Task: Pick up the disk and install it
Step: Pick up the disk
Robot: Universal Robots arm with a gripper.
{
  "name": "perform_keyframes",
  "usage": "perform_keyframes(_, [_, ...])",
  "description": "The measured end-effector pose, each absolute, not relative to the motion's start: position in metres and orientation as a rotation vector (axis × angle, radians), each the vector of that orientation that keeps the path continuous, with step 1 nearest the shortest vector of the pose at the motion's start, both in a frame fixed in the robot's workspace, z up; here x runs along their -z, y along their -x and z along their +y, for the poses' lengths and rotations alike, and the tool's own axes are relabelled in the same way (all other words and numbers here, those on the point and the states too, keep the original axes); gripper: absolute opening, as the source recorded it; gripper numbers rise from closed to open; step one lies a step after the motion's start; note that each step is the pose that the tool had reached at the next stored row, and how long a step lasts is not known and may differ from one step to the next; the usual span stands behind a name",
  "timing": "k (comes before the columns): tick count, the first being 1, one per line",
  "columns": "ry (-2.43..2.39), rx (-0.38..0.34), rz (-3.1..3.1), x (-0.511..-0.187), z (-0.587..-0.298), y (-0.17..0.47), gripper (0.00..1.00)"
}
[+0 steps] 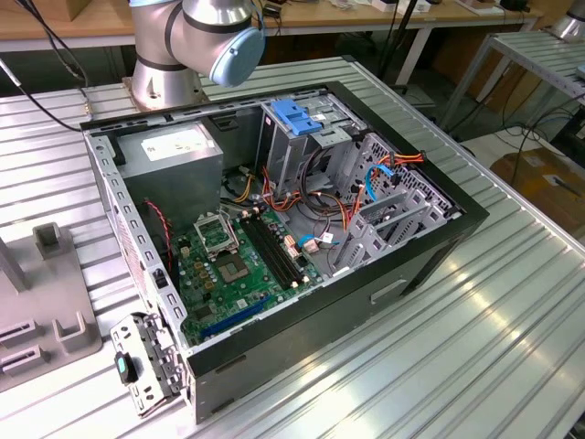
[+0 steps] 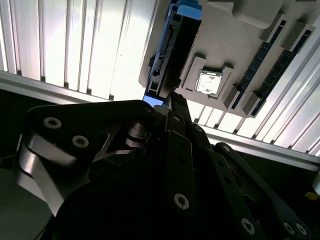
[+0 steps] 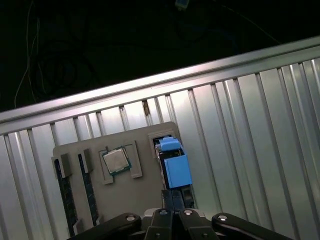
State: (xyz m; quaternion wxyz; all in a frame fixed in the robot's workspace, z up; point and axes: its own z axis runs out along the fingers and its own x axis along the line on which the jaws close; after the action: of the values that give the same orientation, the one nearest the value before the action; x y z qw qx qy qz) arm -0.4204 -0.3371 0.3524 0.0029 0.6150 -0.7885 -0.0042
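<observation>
Disk [image 3: 175, 169] on edge in grey holder [image 3: 120, 200], bare ribbed table [image 3: 240, 150] alongside, jaws shut on nothing

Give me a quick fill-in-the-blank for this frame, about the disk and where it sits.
The flat metal disk has ___ plastic side rails. It stands on edge in the ___ fixture tray, close to the end effector. The same tray holds ___ square silver processor chip.
Missing: blue; grey; one.
</observation>
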Motion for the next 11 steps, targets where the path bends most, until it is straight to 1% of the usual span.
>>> perform_keyframes(11, [-1.982, 0.002, -2.442, -0.3513, -0.3363, 0.4193, 0.11])
